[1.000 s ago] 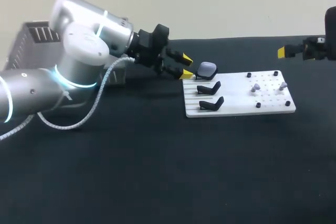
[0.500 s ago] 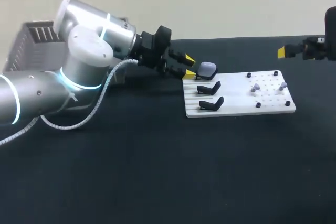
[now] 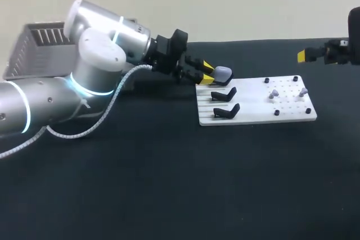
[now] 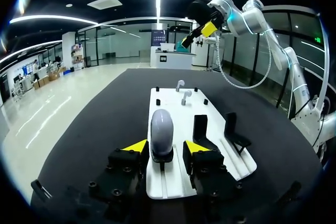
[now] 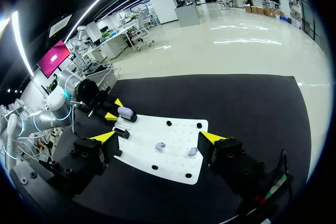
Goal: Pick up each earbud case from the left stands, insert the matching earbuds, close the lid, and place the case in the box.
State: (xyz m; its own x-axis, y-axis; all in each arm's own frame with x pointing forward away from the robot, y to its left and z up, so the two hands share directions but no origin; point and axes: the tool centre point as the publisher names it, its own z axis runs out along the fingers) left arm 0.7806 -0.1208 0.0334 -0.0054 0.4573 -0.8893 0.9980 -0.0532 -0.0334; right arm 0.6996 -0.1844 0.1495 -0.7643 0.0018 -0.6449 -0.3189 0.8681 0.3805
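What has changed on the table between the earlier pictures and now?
The left end effector moved forward to the earbud case on its stand; its fingers now grip the case. The case, the two empty black stands, the earbuds on the white board and the right end effector stayed where they were.

Plain black table top (image 3: 169, 195)

Left arm (image 3: 84, 82) lies stretched low toward centre; left pincer (image 3: 207, 72) fingers closed on the earbud case. Right pincer (image 3: 306, 55) hangs raised at far right, fingers spread wide.
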